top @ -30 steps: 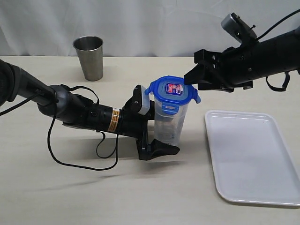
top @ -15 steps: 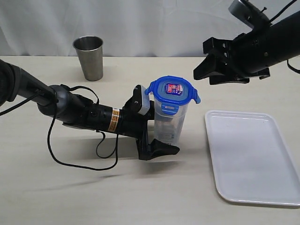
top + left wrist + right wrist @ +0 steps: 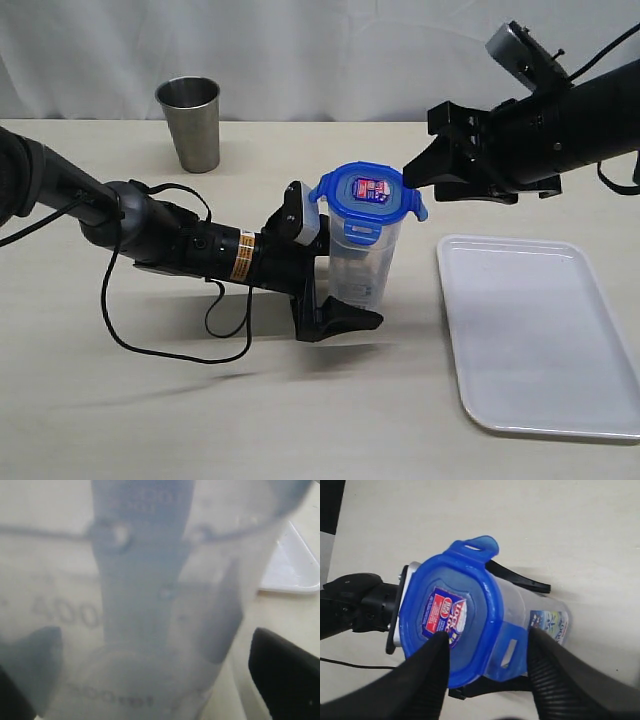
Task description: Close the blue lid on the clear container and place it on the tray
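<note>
Between steel cup [image 3: 190, 123] and tray [image 3: 545, 340], left tool [image 3: 348, 305] stands open around clear container [image 3: 365, 265]; right tool [image 3: 418, 178] open.

the clear container [image 3: 150, 605]: fills the left wrist view, blurred, rim and base cut off by the edges
left gripper [image 3: 352, 295]: far finger hidden behind the clear container in the exterior view
the tray [image 3: 540, 330]: right side cut off there; only a corner in the left wrist view
the blue lid [image 3: 367, 195]: sticker print too small to read in the exterior view
</note>
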Controlling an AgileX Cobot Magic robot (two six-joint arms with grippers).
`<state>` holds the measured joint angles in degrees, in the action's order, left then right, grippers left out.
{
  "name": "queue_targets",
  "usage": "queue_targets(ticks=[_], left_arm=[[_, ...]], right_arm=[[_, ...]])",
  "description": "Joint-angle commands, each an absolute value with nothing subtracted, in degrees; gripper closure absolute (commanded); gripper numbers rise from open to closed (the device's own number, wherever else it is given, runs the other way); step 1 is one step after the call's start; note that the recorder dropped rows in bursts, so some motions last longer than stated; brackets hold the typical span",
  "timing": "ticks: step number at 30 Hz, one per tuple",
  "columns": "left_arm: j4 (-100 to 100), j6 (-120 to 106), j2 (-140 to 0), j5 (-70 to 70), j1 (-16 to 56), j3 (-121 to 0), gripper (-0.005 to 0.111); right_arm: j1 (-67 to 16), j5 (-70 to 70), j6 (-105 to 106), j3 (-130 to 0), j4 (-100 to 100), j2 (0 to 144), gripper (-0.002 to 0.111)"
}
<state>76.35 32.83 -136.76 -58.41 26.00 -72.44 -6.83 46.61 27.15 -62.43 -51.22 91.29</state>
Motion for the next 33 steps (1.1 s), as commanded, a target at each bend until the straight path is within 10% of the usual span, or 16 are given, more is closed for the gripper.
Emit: queue_targets(ticks=[1,21,33], left_arm=[[75.89,32.73,-136.70,-58.56,25.99,-72.81,0.003],[75.89,32.73,-136.70,-58.56,25.99,-72.81,0.003],[75.89,32.73,-136.70,-58.56,25.99,-72.81,0.003]], right_arm=[[-6.82,46.10,28.71,-62.30,-52.40,91.59,0.062],[-6.82,46.74,34.00,-62.30,-57.84,95.14,0.081],[-6.82,45.44,28.84,-62.30,-49.89,95.14,0.061]])
